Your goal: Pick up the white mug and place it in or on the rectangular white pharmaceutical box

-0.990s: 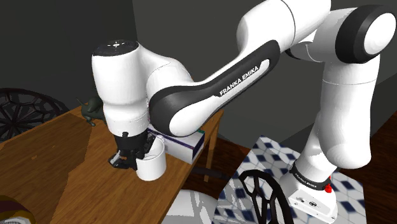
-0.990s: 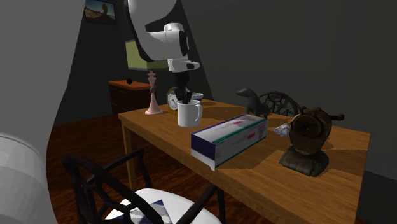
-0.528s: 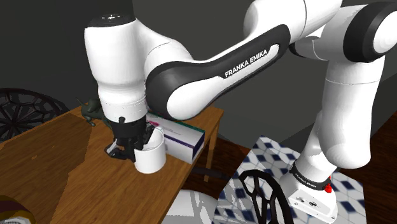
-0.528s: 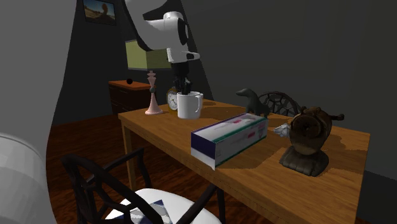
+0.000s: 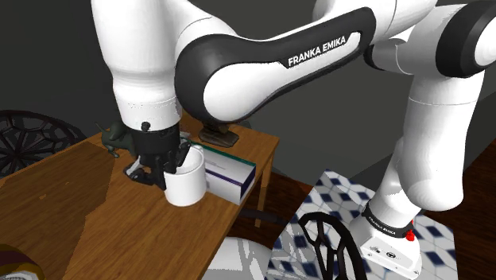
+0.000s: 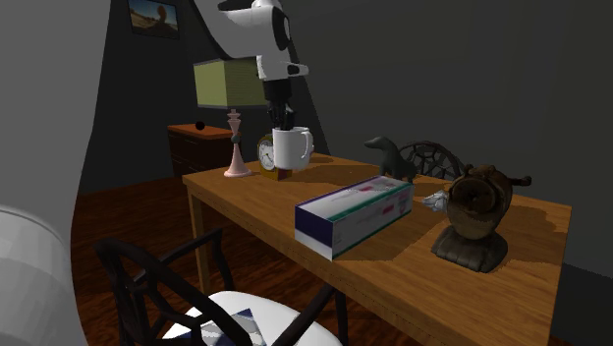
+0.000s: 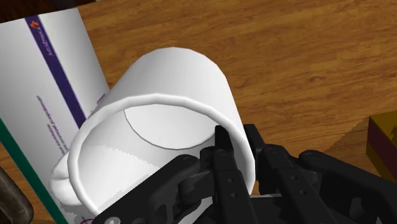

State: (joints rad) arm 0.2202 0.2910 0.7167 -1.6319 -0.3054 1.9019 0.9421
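- Item: white mug [image 5: 187,184]. It hangs upright from the claw and looks clear of the desk [image 5: 87,215]. In the second exterior view a shadow lies under its base.
- Location: just beside the near end of the pharmaceutical box [image 5: 230,176], not yet over it.
- Claw [image 7: 238,145]: closed down on the mug's wall, one finger inside the rim and one outside. It has hold of nothing else.
- Reason for grip: you pinch the rim from above, so the base stays free to be set down. The handle sits on the side away from the fingers, out of their way.
- Pharmaceutical box: white with a purple band, lying flat with its long broad face up. That face should serve as a level landing surface, though it is narrow, so centre the mug with care.
- Arm pose: it rises from the stand [image 5: 389,239], arches high, and the lettered forearm runs across toward the shoulder view's left.
- Wrist: turned straight down, so the claw is vertical above the desk.
- Next step, by judgement: carry the mug sideways over the box, then lower it.
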